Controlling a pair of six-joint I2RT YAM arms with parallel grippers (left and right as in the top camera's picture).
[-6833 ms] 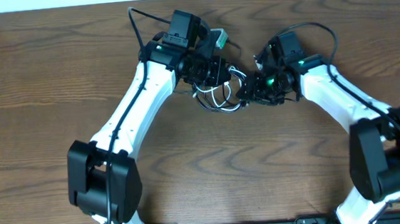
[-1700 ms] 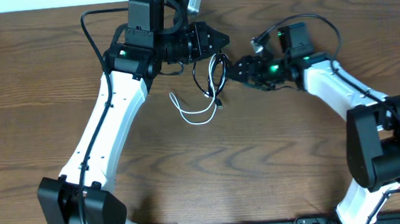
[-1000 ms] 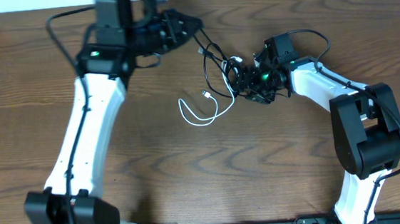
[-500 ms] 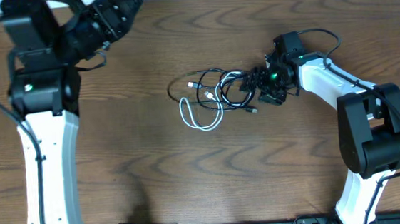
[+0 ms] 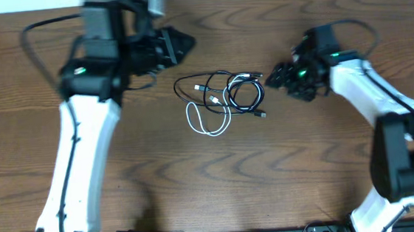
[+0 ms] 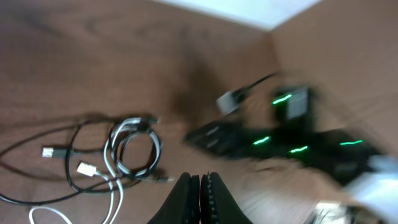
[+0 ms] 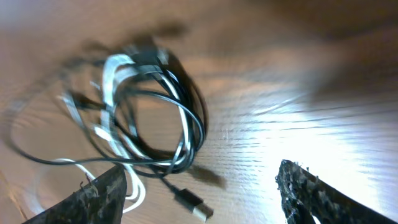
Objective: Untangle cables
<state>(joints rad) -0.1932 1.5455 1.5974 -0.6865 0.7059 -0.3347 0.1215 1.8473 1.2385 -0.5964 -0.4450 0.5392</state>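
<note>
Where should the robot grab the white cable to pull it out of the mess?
Probably the open loop of the white cable, on the left arm's side of the tangle, coming straight down from above. The bottom of that curve lies flat and alone on the wood. The rest of it is wound up with the black cable, so a pinch there would likely catch both.

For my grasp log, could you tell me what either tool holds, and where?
Nothing: the thin white cord and thin black cord lie on the wooden table, untouched.
</note>
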